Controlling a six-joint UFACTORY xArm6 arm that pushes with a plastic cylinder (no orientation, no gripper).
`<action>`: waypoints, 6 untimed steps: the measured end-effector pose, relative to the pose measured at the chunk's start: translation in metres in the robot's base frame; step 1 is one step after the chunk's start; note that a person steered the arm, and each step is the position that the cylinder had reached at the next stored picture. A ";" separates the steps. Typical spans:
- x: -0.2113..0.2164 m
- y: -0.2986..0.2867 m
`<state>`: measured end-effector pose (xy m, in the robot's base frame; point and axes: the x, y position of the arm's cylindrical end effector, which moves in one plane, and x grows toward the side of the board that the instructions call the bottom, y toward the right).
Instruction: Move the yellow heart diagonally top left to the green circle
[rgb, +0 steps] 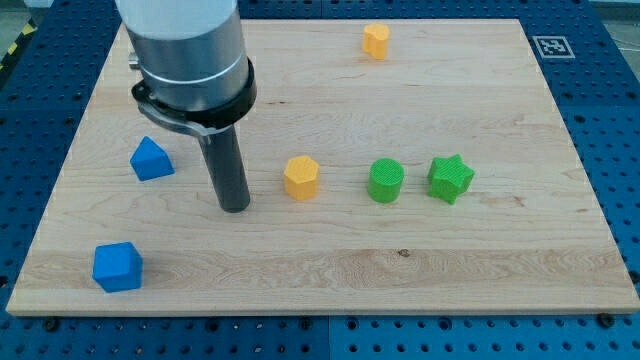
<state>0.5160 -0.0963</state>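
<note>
On the wooden board (330, 270) we see six blocks. A yellow block (376, 40), its shape hard to make out, sits near the top edge, right of centre. In the middle row, a yellow hexagon (301, 177) lies just left of the green circle (386, 181), and a green star (451, 178) stands just beside the circle on its right. Toward the left edge rests a blue block (151, 159) with a peaked top, and a blue cube (118, 267) sits near the bottom left corner. We carry no claw, only a rod holding nothing; my tip (234, 208) rests on the board between the peaked blue block and the yellow hexagon, touching neither.
</note>
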 end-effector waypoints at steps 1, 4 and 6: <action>0.000 0.018; -0.018 0.077; -0.083 0.077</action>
